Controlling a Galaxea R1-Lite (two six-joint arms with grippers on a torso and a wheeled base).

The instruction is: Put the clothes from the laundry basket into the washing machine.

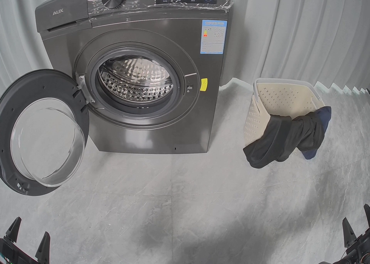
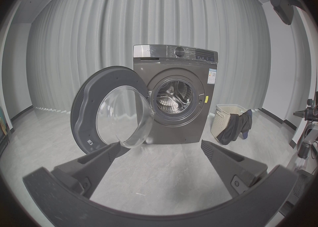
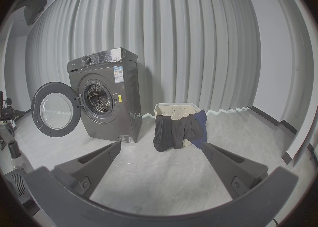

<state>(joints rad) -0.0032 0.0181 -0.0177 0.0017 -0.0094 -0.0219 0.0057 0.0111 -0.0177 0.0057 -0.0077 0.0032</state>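
Observation:
A grey washing machine stands on the floor with its round door swung wide to the left and its steel drum bare. To its right sits a cream laundry basket. A black garment and a blue one hang over the basket's front rim. My left gripper is low at the near left, open and holding nothing. My right gripper is low at the near right, open, well short of the basket.
Pale pleated curtains hang behind the machine and basket. Grey tiled floor stretches between me and both. The open door juts out over the floor on the left side.

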